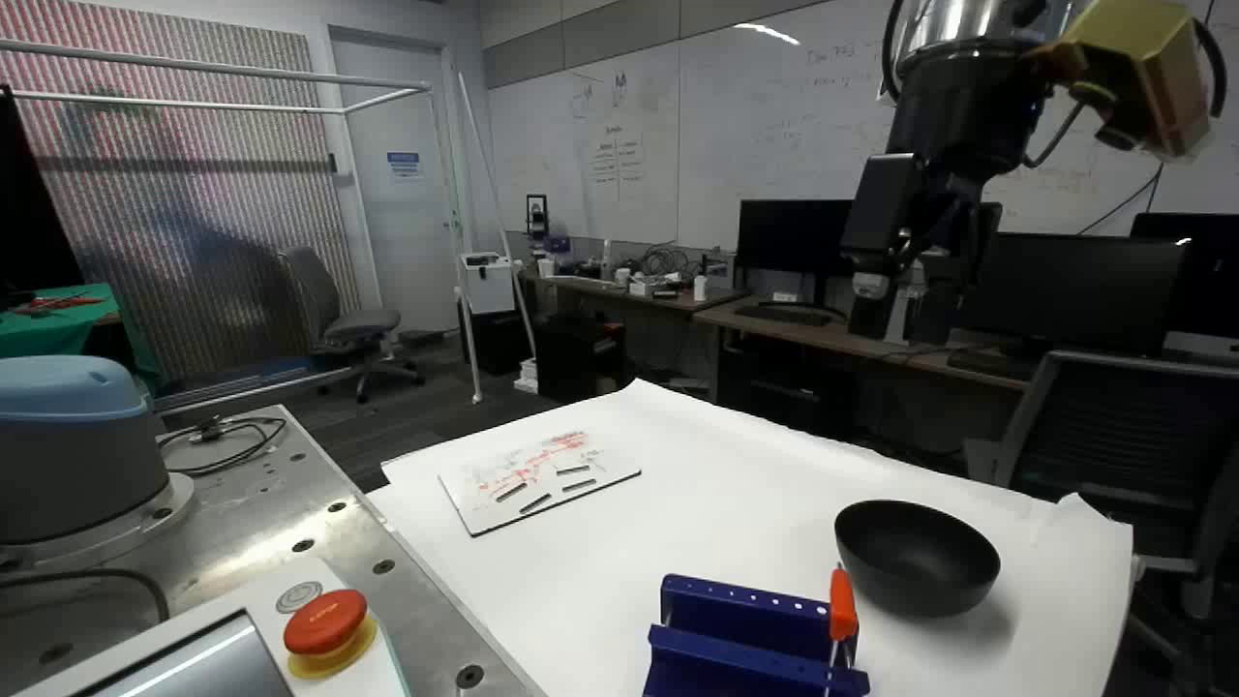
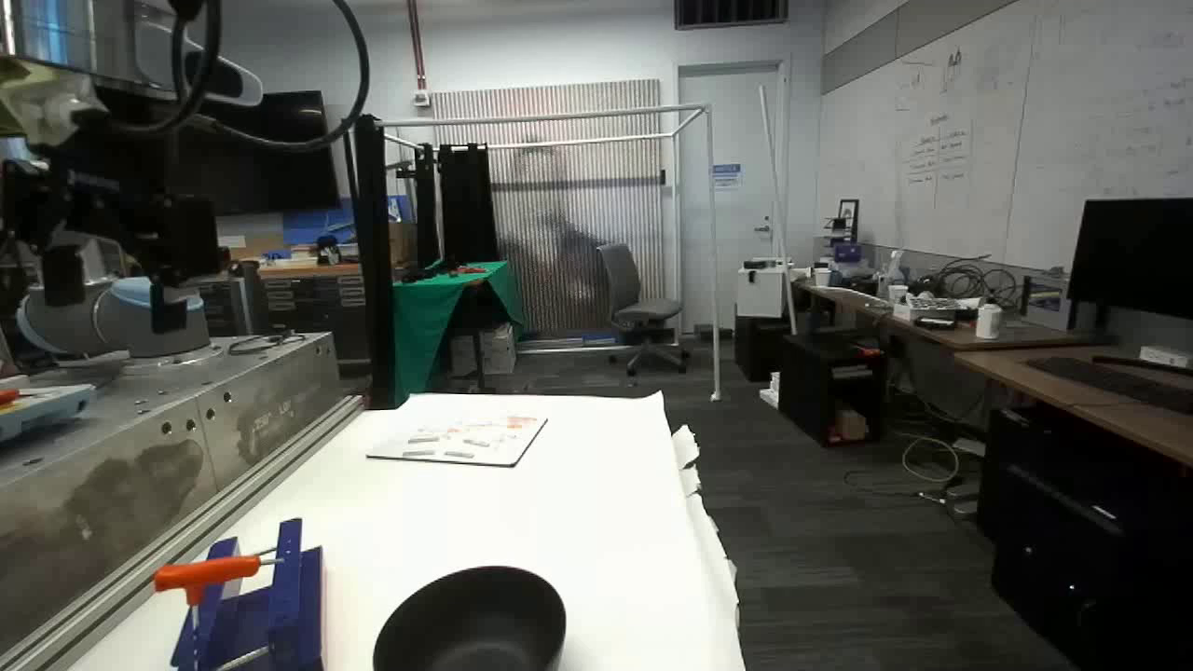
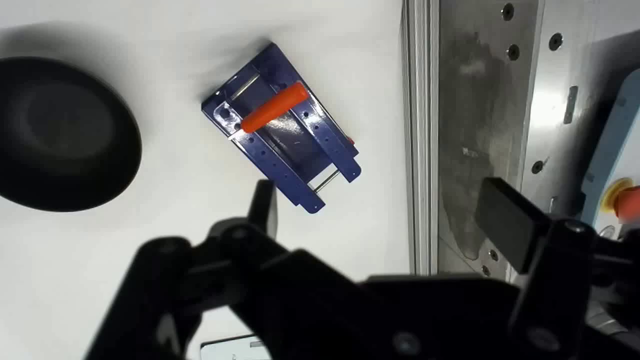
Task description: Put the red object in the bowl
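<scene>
A red-handled tool [image 3: 275,107] sits on a blue rack [image 3: 300,147] beside the bowl [image 3: 67,132] on a white-covered table [image 1: 697,484], my gripper [image 3: 385,212] above, fingers [image 3: 505,225] parted. The whiteboard [image 1: 755,126] behind the monitors [image 1: 1074,300] is barely legible; my wrist view crops the bowl.

A lane of white-covered bench [image 3: 170,165] lies free between the round matte-black bowl [image 3: 70,132] and the dark blue two-walled box [image 3: 280,171] — whose end a slim red-orange T-handle [image 3: 275,107] obstructs from above.
</scene>
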Controlling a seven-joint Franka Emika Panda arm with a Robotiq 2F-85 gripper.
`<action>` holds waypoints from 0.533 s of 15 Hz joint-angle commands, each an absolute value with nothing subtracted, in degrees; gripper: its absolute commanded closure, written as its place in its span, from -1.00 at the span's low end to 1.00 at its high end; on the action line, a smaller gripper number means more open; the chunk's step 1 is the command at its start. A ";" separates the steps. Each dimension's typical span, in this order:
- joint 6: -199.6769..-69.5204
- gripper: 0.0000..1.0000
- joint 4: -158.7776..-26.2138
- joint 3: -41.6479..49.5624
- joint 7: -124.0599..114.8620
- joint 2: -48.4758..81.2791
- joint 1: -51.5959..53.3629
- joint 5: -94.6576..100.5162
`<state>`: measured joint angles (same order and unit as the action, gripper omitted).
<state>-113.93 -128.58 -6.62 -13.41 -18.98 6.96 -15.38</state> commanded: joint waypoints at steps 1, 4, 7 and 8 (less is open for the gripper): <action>-113.74 -1.00 -128.20 -6.92 -13.34 -18.98 6.60 -15.46; -113.73 -1.00 -127.79 -6.93 -13.34 -19.21 6.59 -15.47; -112.87 -1.00 -127.03 -8.05 -16.76 -16.45 6.67 -15.42; -112.19 -1.00 -126.57 -8.42 -17.96 -14.31 6.87 -15.94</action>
<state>-113.61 -128.13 -6.80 -14.05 -18.77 6.94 -15.38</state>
